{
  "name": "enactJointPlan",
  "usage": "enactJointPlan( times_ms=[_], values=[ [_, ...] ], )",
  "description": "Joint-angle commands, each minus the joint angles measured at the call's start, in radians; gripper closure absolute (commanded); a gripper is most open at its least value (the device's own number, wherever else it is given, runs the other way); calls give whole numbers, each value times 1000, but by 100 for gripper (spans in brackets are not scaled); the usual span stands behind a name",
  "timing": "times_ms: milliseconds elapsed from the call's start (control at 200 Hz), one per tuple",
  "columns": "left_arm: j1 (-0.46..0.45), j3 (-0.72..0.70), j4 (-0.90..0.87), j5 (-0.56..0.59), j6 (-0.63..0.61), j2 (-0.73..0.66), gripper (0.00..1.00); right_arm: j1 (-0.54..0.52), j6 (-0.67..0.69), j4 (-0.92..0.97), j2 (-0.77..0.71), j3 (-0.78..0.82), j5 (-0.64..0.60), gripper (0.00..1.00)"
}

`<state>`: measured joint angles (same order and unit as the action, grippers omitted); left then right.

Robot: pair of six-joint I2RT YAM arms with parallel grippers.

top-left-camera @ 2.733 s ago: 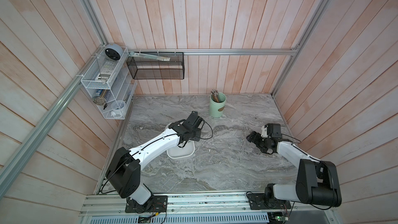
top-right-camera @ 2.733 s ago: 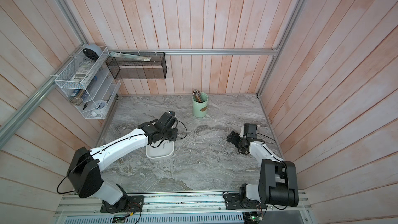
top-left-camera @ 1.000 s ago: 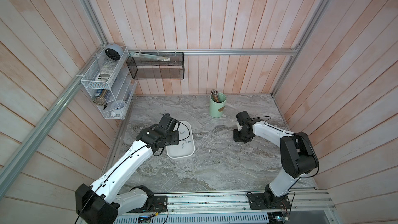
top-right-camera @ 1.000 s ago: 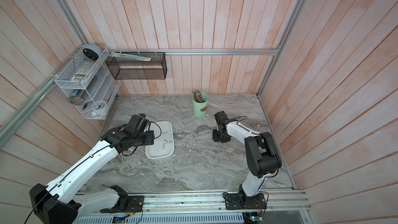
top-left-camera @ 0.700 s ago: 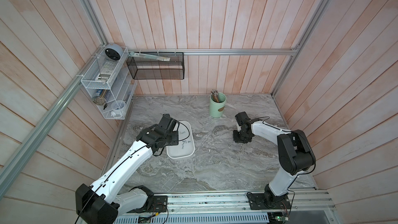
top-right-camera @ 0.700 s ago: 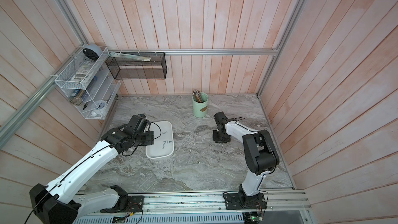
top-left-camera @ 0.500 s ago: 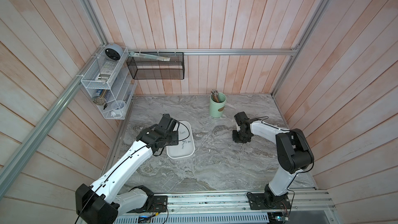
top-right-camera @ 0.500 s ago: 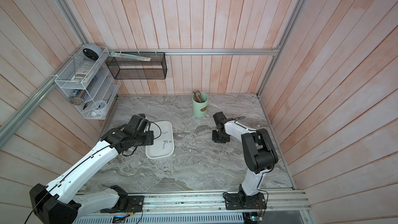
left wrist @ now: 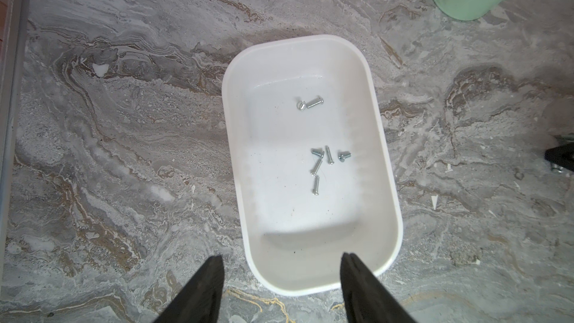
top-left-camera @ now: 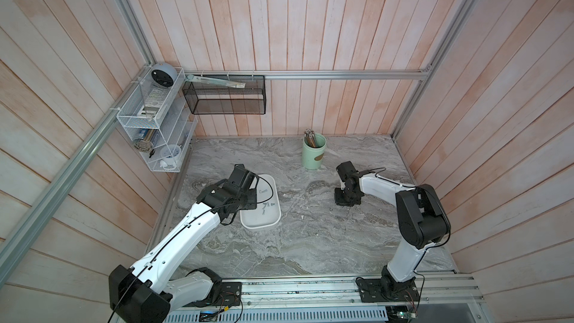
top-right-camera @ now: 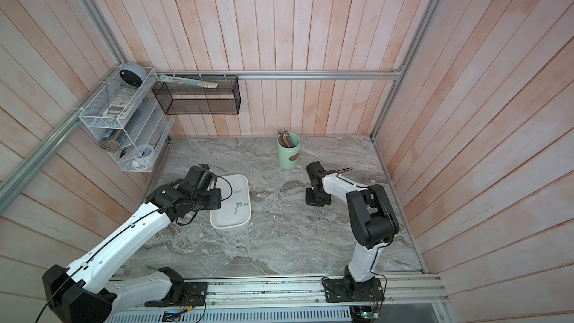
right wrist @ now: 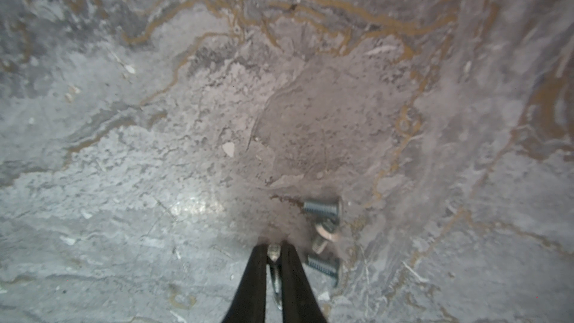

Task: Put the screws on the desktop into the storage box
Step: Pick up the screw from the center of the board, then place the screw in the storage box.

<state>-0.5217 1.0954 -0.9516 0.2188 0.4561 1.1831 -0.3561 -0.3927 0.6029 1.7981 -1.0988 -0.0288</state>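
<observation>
1. Right tool (right wrist: pixel 274 247) clamped on one screw (right wrist: pixel 275 251), low over bench (right wrist: pixel 155 181); three loose screws (right wrist: pixel 323 211) just beside.
2. Left tool (left wrist: pixel 281 259), jaws apart, above storage box (left wrist: pixel 236 150); seven screws (left wrist: pixel 316 166) inside.

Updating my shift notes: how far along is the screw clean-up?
Done: about seven screws lie in the storage box. In hand: the right jaws are shut on one screw down at the desktop. Remaining: about three loose screws beside it, plus carrying them all over. The left jaws stand open near the box.
</observation>
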Motion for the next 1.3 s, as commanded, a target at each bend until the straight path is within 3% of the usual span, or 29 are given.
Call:
enactJointPlan(
  times_ms=[0, 295, 500, 680, 960, 1295],
  values=[
    [6, -14, -11, 22, -10, -11, 35, -8, 15, -4, 3, -9, 12, 95],
    [6, -18, -10, 36, -7, -20, 35, -75, 53, -72, -150, -27, 96, 98],
    [11, -19, -15, 60, 1, -26, 35, -219, 24, -190, -194, -65, 218, 98],
    [22, -23, -6, 63, 1, -48, 35, -368, -19, -357, -99, -133, 309, 98],
    [31, -26, -5, 64, 4, -48, 35, -500, -16, -330, 144, -355, 324, 97],
    [40, -22, -3, 59, 2, -36, 35, -526, 32, -249, 213, -445, 258, 68]
  ],
)
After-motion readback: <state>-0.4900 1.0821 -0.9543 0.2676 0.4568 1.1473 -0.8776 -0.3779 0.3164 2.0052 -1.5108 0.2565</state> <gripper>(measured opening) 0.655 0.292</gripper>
